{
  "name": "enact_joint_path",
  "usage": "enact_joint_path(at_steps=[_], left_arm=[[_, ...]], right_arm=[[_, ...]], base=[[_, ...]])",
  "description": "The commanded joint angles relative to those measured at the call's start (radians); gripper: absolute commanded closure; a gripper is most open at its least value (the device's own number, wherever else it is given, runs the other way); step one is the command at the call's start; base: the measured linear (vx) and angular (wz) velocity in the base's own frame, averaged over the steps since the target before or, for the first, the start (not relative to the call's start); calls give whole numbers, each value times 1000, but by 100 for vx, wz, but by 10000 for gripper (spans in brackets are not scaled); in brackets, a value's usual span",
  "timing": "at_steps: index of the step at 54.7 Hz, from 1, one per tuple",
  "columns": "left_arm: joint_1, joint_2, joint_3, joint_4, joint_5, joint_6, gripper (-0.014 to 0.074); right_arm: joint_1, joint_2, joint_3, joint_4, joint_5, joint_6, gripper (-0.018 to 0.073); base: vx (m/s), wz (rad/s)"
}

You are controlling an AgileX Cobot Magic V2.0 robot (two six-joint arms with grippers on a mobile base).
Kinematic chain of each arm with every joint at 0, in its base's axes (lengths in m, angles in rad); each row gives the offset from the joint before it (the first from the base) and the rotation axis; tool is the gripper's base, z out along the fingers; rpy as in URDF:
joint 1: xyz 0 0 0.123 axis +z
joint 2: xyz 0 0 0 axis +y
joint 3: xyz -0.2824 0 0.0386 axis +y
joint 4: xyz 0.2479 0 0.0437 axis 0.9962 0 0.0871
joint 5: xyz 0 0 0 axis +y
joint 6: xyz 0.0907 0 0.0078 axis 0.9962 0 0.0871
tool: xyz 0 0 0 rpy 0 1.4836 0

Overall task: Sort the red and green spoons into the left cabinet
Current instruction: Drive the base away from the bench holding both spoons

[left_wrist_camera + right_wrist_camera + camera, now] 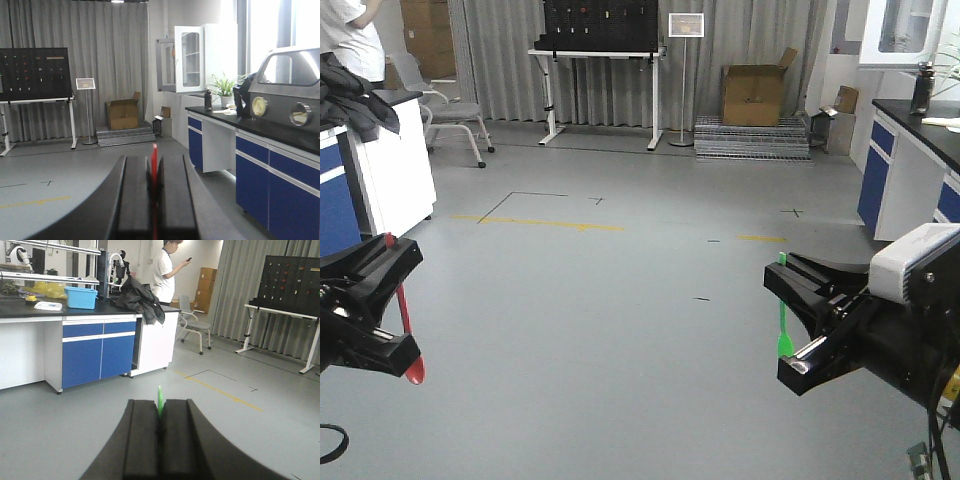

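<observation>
My left gripper (408, 300) is shut on the red spoon (404, 310), which hangs upright with its bowl at the bottom. In the left wrist view the red handle tip (154, 159) pokes out between the closed fingers of the left gripper (154, 172). My right gripper (782, 325) is shut on the green spoon (783, 318), also upright and bowl down. Its green tip (160, 401) sticks up from the right gripper (160, 412). A pale cabinet (200, 57) with an open glass-paned door stands far off against the wall. Both grippers hang above the bare grey floor.
Lab benches with blue drawers line the right (905, 170) and the left (365, 170). A person (165, 270) stands by a chair (455, 110). A pegboard table (600, 60), a sign stand (685, 80) and a cardboard box (755, 92) stand at the back.
</observation>
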Motion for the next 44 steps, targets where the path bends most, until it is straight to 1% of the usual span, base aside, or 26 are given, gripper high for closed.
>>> enact_joint_path(at_steps=[1, 22, 44], left_arm=[[-1, -23, -27, -20, -67, -6, 414], [-1, -23, -27, -20, -67, -6, 414], [-1, -23, -27, -20, -67, -6, 414]], right_arm=[[-1, -28, -30, 27, -61, -3, 568], [-1, -28, -30, 27, -61, -3, 568], [-1, -28, -30, 27, -61, -3, 568]], base=[[40, 13], [46, 5], [53, -1]])
